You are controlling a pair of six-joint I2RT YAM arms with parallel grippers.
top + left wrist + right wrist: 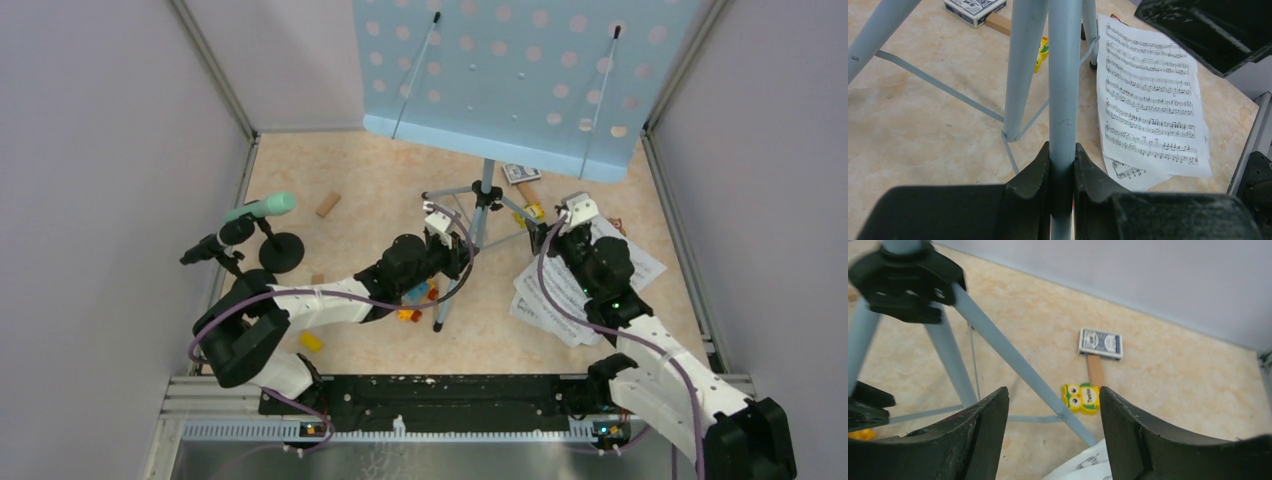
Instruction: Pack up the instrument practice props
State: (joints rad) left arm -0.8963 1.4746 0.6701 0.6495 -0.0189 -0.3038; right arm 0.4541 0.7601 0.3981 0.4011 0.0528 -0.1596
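Clamping the left gripper on a tubular leg of the pale-blue perforated metal music stand at the middle of the beige desk, likely steadying it for folding, with the right gripper open beside white sheet-music pages.

Splayed tripod legs barring mid-floor (gaps between them, music desk overhead)

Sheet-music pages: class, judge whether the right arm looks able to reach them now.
Probably yes: the right gripper is open well above the table beside the sheet-music pages, with only a tripod leg nearby.
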